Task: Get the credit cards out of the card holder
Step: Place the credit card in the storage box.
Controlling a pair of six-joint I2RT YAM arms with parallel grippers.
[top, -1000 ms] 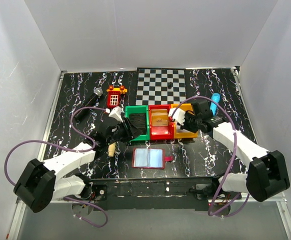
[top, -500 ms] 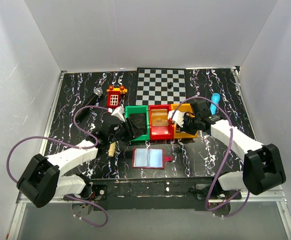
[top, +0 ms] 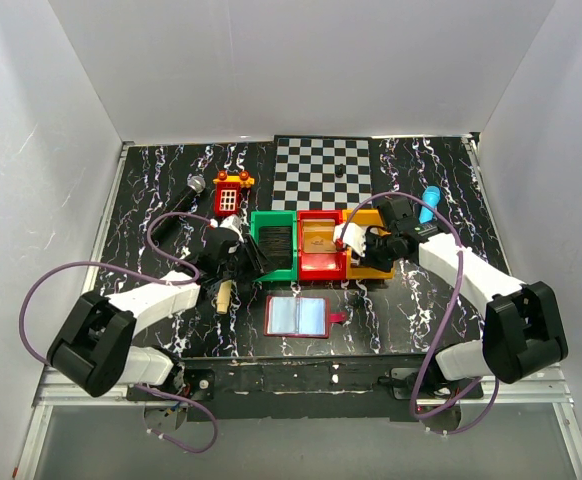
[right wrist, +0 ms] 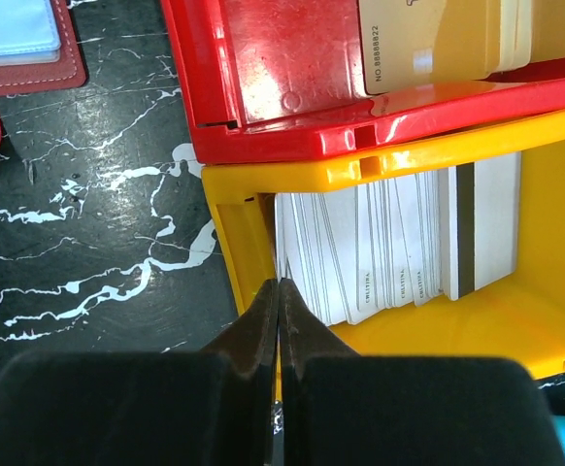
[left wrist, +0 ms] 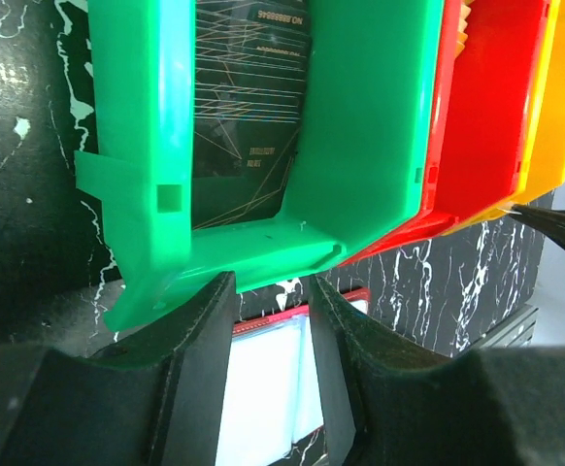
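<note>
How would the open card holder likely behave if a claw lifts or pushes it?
The card holder lies open and flat, so it would probably slide, not tip. Lifted by one edge, it likely folds at its spine. Its shiny sleeves look slippery.

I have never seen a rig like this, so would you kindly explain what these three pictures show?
Two robot arms are bolted at the table's near edge. The overhead picture looks down on both; the other two come from cameras on each wrist. The left end effector stands open and empty before the green bin, which holds dark cards. The right end effector is shut, empty, at the yellow bin of pale cards. The card holder lies open nearby.
</note>
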